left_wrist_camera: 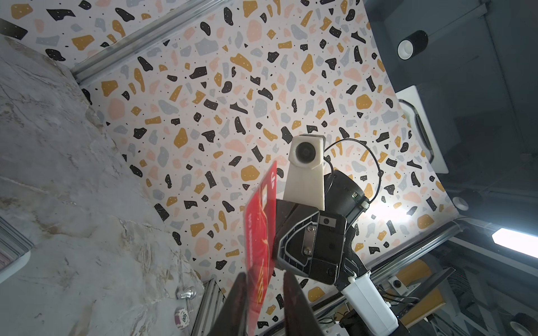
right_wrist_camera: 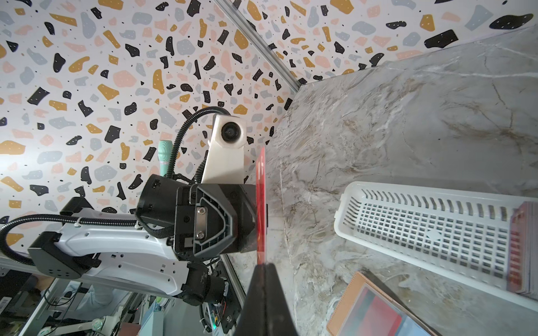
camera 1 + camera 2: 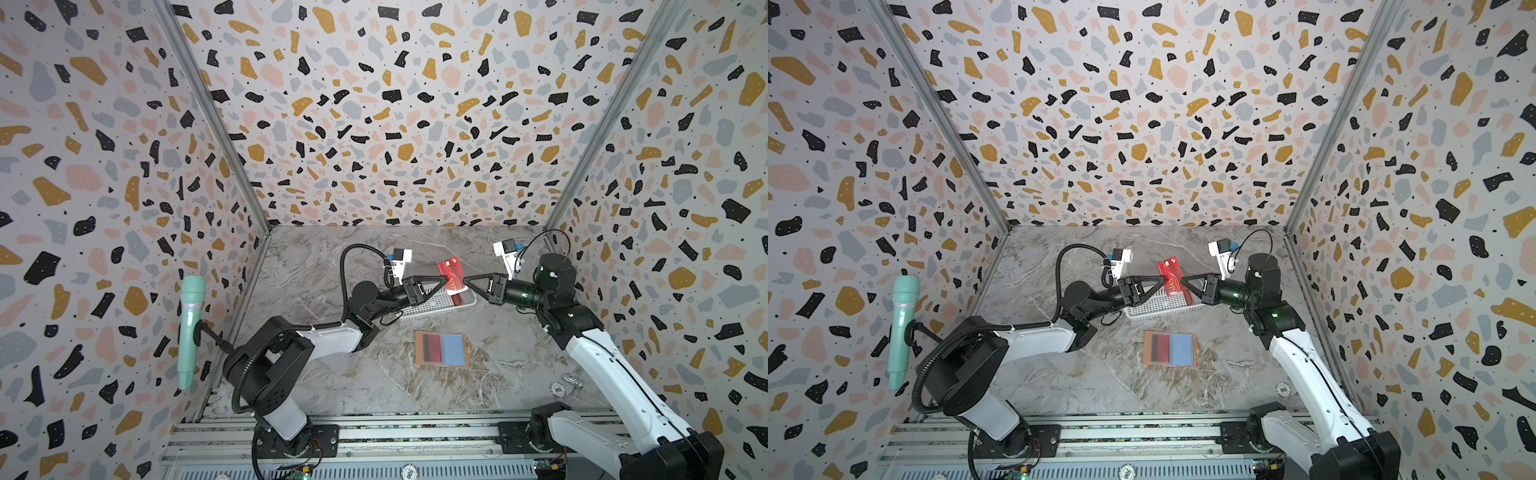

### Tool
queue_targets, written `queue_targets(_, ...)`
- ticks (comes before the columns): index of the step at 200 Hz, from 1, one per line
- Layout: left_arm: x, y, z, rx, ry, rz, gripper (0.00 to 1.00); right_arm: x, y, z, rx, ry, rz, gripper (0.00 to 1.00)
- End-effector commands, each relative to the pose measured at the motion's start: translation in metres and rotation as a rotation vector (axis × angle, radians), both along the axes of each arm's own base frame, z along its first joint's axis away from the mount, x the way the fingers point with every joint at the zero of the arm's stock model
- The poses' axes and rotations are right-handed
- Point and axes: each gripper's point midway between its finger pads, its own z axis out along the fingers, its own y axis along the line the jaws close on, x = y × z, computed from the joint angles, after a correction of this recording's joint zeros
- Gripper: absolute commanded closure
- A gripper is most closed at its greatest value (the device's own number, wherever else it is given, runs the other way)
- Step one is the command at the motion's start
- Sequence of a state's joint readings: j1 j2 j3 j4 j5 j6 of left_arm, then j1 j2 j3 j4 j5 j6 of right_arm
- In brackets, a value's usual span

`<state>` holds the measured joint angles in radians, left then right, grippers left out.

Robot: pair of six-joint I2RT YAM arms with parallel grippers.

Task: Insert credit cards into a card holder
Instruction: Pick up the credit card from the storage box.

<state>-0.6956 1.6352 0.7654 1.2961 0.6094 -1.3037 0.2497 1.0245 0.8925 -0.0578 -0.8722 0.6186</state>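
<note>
We are at a handover in mid-air: a red credit card (image 3: 451,270) stands on edge above the white basket (image 3: 419,313), well clear of the table (image 3: 316,257), with both arms meeting at it. The right gripper (image 2: 263,266) is clamped on one edge of the card, its jaws pressed flat together on the plastic. The left gripper (image 1: 264,275) straddles the opposite side; its wrist view shows the card running between the two fingers with a sliver of daylight beside one of them, so we read those jaws as parted, not squeezing. The card holder (image 3: 442,349) lies unfolded on the table just on the near side of the basket, one half showing red, the other pale blue; more cards (image 2: 521,247) sit stacked at one end of the basket. We judge the step to be regripping the card so that one arm holds it by a short edge. Next, one firm grip must take over, the other must let go cleanly, and the free edge has to be lined up with a pocket mouth of the holder at a shallow angle.
</note>
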Motion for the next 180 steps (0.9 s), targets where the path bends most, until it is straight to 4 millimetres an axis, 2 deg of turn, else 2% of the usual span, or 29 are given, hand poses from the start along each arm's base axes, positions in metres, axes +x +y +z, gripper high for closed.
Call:
queue_targets(1, -0.009, 0.002, 0.026, -0.085, -0.076, -0.031, 0.78, -0.004, 0.000, 0.007, 0.026, -0.028, 0.015, 0.97)
queue_targets(52, -0.011, 0.000, 0.030, -0.117, -0.072, -0.054, 0.95, -0.006, 0.000, -0.005, 0.025, 0.004, 0.014, 0.95)
queue_targets(72, -0.010, 0.000, 0.027, -0.102, -0.075, -0.044, 1.00, -0.007, 0.000, -0.006, 0.025, 0.006, 0.013, 0.89)
queue_targets(99, -0.004, -0.002, 0.012, -0.027, -0.070, -0.008, 1.00, -0.006, -0.005, -0.016, 0.006, 0.018, -0.032, 0.77)
queue_targets(140, 0.002, -0.005, -0.016, 0.131, -0.059, 0.034, 1.00, -0.007, -0.015, -0.043, -0.102, 0.042, -0.160, 0.70)
queue_targets(180, 0.003, -0.003, -0.046, 0.260, -0.014, 0.048, 1.00, -0.021, -0.009, -0.081, -0.320, 0.047, -0.247, 0.68)
